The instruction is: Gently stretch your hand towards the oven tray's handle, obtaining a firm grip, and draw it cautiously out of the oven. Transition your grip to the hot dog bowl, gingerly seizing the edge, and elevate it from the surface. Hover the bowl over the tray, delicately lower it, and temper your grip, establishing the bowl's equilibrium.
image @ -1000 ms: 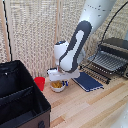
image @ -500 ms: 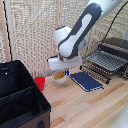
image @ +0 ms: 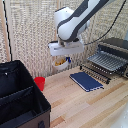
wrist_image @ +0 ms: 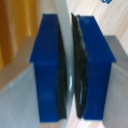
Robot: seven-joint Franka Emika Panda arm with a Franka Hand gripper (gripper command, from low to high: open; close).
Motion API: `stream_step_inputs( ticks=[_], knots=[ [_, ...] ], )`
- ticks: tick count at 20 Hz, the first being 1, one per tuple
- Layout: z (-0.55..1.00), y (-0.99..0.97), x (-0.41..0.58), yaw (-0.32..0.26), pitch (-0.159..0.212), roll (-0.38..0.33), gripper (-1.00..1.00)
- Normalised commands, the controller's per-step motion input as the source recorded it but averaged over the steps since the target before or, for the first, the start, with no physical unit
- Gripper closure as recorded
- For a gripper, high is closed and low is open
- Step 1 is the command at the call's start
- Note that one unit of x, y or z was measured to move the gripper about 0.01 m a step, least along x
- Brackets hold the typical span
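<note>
A: The end effector (image: 62, 59) is hanging in the air under the white arm (image: 75, 20), and it is pinching the bowl (image: 60, 62) by its rim. In the wrist view the two blue pads (wrist_image: 50, 70) are pressing a thin pale edge between them, nearly touching.

B: So the bowl is sitting off the desk (image: 85, 105)?

A: Yes, it is hanging clear above the wood, with yellowish pieces showing inside. It is hovering between the red cup (image: 39, 82) and the blue slab (image: 86, 81), higher than both.

B: And the tray (image: 106, 62)?

A: It is sticking out of the oven (image: 116, 50), toward the exterior view's left, its thin bars showing and its handle (image: 95, 69) running along the front edge. The bowl is hanging well to the left of it, not over it.

B: Anything else?

A: A big black case (image: 20, 100) is standing open at the exterior view's lower left, and the slab is lying flat just in front of the tray.
</note>
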Motion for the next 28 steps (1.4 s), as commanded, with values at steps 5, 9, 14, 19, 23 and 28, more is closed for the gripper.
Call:
stream_step_inputs(
  ticks=[5,9,14,19,23,28],
  knots=[
    [0.55,-0.12,0.481,-0.205,-0.018,-0.112,1.0],
    [0.48,-0.53,0.461,-0.12,-0.079,0.012,1.0],
    [0.45,-0.75,0.379,-0.076,-0.116,0.046,1.0],
    [0.42,-0.91,0.298,-0.04,-0.123,0.057,1.0],
    [0.33,-0.98,0.148,-0.029,-0.112,0.053,1.0],
    [0.18,-1.0,0.006,-0.03,-0.056,0.041,1.0]
  ],
)
